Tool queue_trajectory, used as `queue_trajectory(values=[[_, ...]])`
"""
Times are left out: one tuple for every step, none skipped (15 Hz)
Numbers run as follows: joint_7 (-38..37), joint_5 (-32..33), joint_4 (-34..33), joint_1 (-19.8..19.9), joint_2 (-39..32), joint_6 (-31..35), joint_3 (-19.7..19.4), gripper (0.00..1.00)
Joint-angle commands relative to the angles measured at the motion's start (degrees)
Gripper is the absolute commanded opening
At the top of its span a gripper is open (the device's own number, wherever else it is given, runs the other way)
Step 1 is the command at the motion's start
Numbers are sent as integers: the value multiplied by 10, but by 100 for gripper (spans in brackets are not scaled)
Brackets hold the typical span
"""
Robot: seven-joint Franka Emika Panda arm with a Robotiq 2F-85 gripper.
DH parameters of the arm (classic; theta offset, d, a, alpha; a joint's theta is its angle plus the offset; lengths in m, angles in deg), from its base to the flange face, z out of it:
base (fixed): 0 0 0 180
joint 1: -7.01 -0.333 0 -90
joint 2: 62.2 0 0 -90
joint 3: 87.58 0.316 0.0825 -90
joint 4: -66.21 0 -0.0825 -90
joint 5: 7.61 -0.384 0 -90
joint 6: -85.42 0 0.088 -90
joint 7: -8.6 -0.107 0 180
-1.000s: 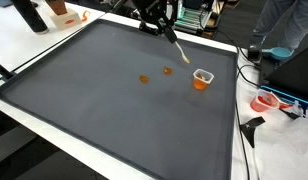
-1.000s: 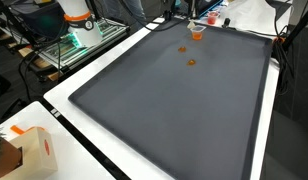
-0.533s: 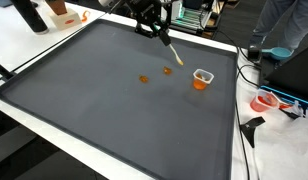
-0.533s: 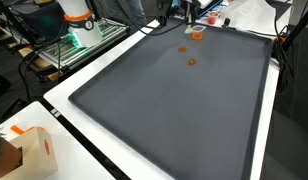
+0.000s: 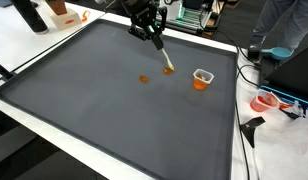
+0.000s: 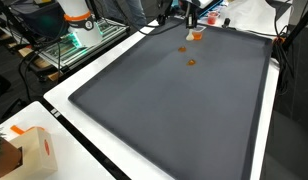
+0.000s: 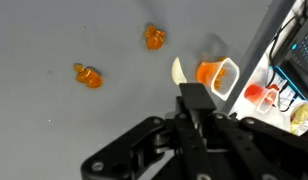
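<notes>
In an exterior view the fingers (image 5: 153, 33) are clamped on a spoon (image 5: 164, 57), its pale tip near the cup (image 5: 202, 79). In an exterior view an orange piece (image 6: 191, 62) lies near the cup (image 6: 196, 35). In the wrist view the spoon (image 7: 180, 71) hangs just beside the cup (image 7: 220, 78).
</notes>
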Motion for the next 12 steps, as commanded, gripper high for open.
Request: queue_trajectory(values=[[-57, 45, 18, -9, 18, 19, -1, 3], [-73, 59, 18, -10, 20, 20, -1, 3], [-87, 70, 17, -11, 22, 18, 0, 3], [-102, 82, 17, -12, 26, 17, 2, 3], [-115, 92, 17, -13, 30, 15, 3, 3], [-129, 103, 17, -15, 36, 15, 4, 3], [-140, 113, 16, -17, 42, 12, 5, 3], [-147, 120, 15, -18, 47, 9, 8, 3], [-160, 131, 14, -22, 53, 9, 9, 3], [-170, 141, 13, -25, 58, 9, 9, 3], [-184, 153, 12, -28, 64, 8, 10, 3], [-196, 164, 12, -31, 68, 7, 11, 3]])
